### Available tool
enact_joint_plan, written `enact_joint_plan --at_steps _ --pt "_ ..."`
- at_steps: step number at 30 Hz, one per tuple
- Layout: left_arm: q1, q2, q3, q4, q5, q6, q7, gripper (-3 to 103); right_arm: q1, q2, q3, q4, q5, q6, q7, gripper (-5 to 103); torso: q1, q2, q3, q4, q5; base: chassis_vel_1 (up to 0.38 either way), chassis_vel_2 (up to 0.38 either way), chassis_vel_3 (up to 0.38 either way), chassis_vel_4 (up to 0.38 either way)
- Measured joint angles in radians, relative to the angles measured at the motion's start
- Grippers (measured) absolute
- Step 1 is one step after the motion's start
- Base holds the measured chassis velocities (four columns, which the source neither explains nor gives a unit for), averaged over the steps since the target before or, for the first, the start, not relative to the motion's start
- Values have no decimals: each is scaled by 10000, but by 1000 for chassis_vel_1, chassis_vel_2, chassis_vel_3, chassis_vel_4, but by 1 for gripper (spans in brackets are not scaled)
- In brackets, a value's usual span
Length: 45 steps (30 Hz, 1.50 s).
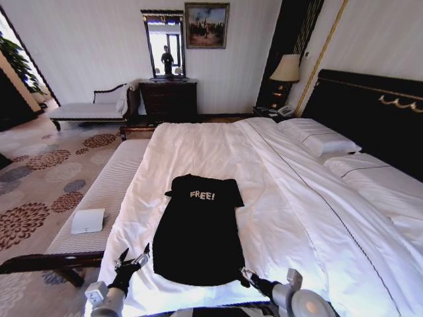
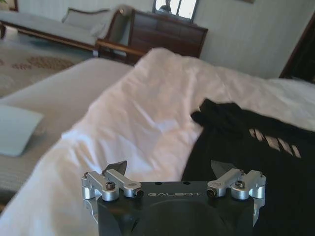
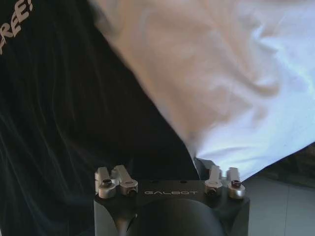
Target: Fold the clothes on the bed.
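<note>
Two grippers flanked the T-shirt spread lower-centre on the bed: left gripper jaws wide and empty, right gripper mostly open, though whether it was moving we couldn't tell, ready for hem corners.

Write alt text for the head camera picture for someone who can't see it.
A black short-sleeved T-shirt with white "FREE!" lettering lies flat on a large white-duveted bed. The left gripper, open, and the right gripper sit at the shirt's near hem corners. A small white flat box rests on the pale striped bench alongside.
</note>
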Motion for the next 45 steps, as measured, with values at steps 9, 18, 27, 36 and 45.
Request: enact_joint_plan --at_steps 9,18,27,36,45 --pt "-356 161 -235 -173 -370 242 -204 97 -115 191 -125 220 -274 32 108 41 0 0 0 0 1 0 0 0 0" --pt "-94 22 -107 -153 -238 82 -47 97 -181 80 35 180 -1582 58 -366 4 0 0 0 0 1 0 0 0 0" --pt "147 -11 -40 -90 -239 -28 58 97 -220 108 119 395 -1342 67 -348 1 1 0 0 0 1 0 0 0 0" --pt "818 73 286 250 -119 -112 211 97 -192 107 524 529 -1380 73 -312 1 1 0 0 0 1 0 0 0 0" --pt "1629 330 1019 864 706 -766 504 97 602 -16 1171 177 -1413 412 -230 1 0 0 0 2 1 0 0 0 0"
